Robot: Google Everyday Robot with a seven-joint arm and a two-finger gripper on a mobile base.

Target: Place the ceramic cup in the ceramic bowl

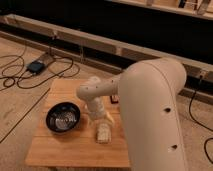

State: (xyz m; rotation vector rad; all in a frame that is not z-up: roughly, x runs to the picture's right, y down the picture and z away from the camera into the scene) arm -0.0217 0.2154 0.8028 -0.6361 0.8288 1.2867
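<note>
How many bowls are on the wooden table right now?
1. The black ceramic bowl sits on the left of the table. The gripper hangs low just right of it, near a beige block. The arm may hide other dishes.

Bowl (pixel 63 118): wide, round and black, with a glossy inside flecked with silver.
Bowl pose: upright, mouth up, its speckled inside open to view.
Bowl place: on the left part of the wooden table, well inside the edges.
Cup: cannot be made out; likely hidden where the arm ends.
Gripper (pixel 98 119): low over the table, just right of the bowl and apart from its rim.
</note>
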